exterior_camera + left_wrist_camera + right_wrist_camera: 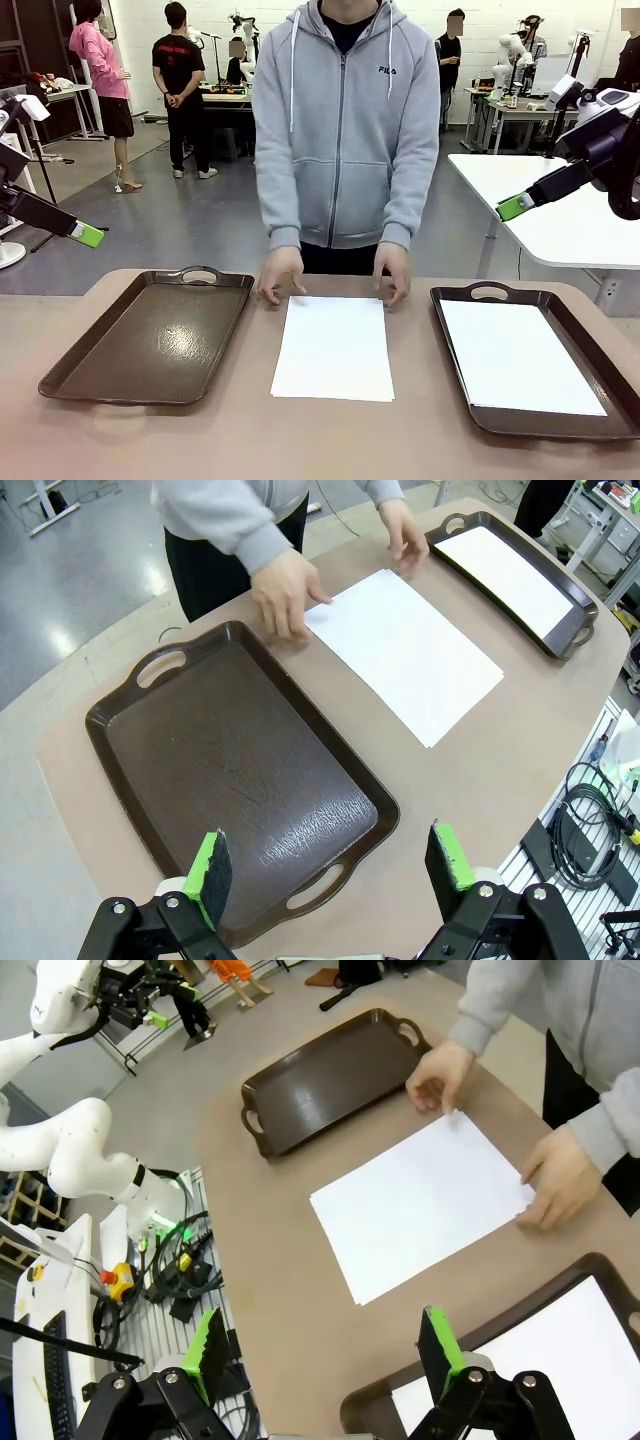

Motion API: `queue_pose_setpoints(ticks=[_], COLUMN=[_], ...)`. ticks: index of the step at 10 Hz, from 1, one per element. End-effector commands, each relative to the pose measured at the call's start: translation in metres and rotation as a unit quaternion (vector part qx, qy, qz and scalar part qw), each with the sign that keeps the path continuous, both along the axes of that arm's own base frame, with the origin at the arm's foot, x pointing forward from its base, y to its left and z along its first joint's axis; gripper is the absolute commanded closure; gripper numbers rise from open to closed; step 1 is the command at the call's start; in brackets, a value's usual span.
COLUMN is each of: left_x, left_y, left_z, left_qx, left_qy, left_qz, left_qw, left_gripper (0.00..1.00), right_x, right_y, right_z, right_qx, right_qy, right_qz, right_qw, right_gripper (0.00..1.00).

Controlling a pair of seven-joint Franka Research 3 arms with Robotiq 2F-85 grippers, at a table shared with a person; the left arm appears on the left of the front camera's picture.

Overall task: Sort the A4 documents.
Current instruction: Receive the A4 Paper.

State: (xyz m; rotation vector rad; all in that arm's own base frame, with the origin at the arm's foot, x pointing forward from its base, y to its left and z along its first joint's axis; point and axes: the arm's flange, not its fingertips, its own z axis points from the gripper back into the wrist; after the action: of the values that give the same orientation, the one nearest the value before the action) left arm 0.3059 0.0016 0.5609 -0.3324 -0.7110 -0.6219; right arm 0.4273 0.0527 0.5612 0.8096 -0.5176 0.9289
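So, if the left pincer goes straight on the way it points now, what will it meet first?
Most likely the empty brown tray: in the left wrist view the open left pincer aims at its near end, by the handle. Depth is unclear, so the exact spot is a guess.

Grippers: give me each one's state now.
Left gripper: open, holding nothing.
Right gripper: open, holding nothing.
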Motion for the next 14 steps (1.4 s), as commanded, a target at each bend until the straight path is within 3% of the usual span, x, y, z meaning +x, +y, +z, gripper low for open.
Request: queue_pose_setpoints(ticks=[1, 14], left_x=[0.0007, 0.0007], left_y=[-0.0002, -0.0002], left_z=[-0.0007, -0.0007], left_qx=[0.001, 0.001], left_qy=[0.000, 0.000], left_qz=[0.001, 0.001], left_qw=[1.000, 1.000], left_gripper=[0.00, 0.00], right_x=[0.0009, 0.0009], right_y=[0.0004, 0.0004], right_z=[0.0000, 0.0000], right_qx=[0.003, 0.003], right_qy=[-0.003, -0.003], right_qz=[0.003, 0.003], right_qw=[1.000, 1.000], right_gripper=[0.01, 0.01])
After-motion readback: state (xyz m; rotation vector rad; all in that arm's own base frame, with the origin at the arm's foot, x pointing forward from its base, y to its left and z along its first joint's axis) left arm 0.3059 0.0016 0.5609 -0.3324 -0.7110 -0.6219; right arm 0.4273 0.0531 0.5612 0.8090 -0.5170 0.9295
